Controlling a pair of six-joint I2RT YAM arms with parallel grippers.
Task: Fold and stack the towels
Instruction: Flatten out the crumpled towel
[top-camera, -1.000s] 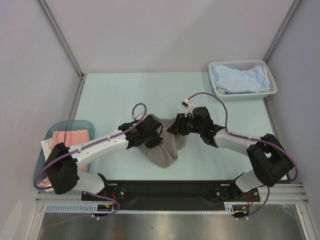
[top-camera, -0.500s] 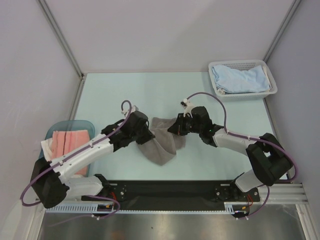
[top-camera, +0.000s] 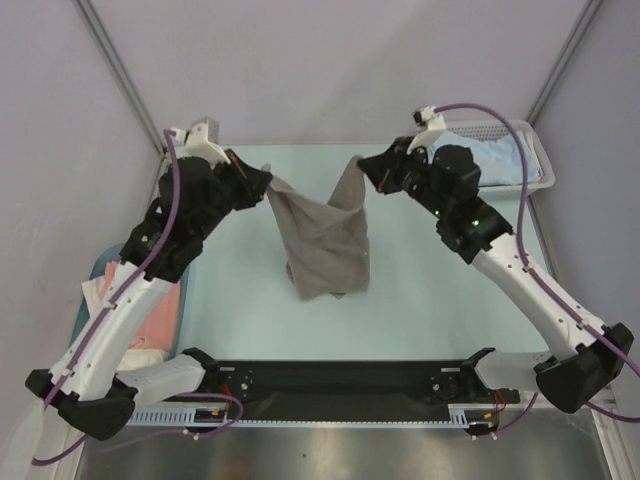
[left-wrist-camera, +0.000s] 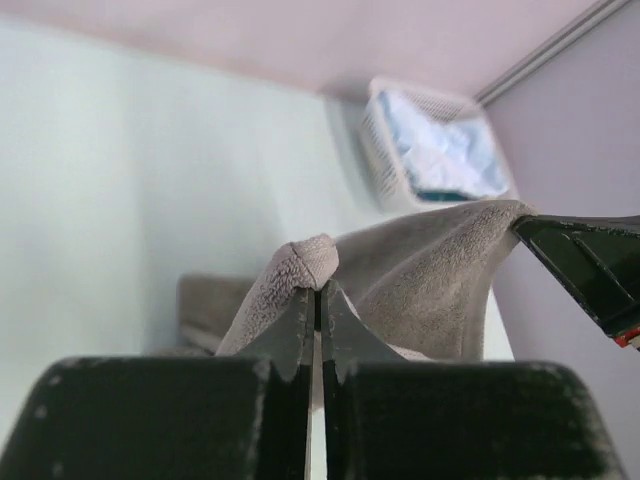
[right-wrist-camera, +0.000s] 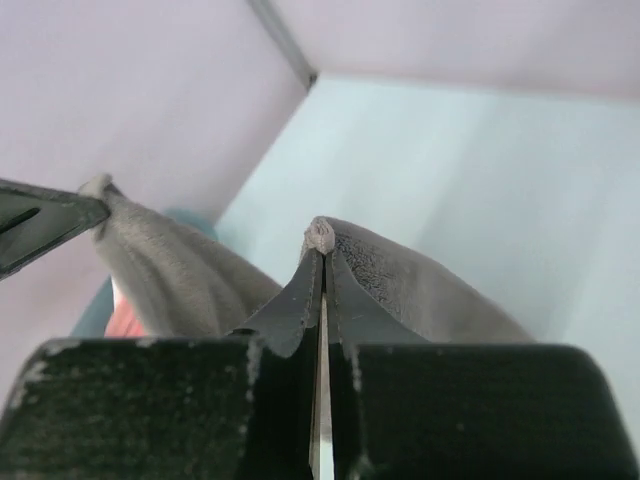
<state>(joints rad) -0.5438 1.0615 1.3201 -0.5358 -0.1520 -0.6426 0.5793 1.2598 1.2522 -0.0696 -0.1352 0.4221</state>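
**While Both Claws Are Pinching Its Corners, the Grey Towel Is Hanging Over the Table**

As the two arms are reaching high and apart, the grey towel (top-camera: 325, 235) is hanging between them above the middle of the table (top-camera: 230, 290). The left gripper (top-camera: 262, 180) is clamping one upper corner. The right gripper (top-camera: 365, 168) is clamping the other, and both wrist views are showing jaws pressed tight on a nub of terry cloth. The upper edge is sagging in a shallow dip between the two claws, and the body of the cloth is drooping in loose vertical folds. Its lower end appears to be brushing the table, though the overhead view is not settling that.

Judging by this, the spreading step is in hand: the towel is being opened out so that it can be laid flat before any fold. The light blue towel (top-camera: 500, 160) is waiting in the white mesh basket (top-camera: 545, 172) at the far right, and the salmon-pink towel (top-camera: 162, 312) is lying at the left, beneath the left arm.

Next, the arms are probably needing to pull the upper edge taut, then lower the cloth away from its bottom edge so that it is landing smooth. Uneven tension is likely to leave a twist.
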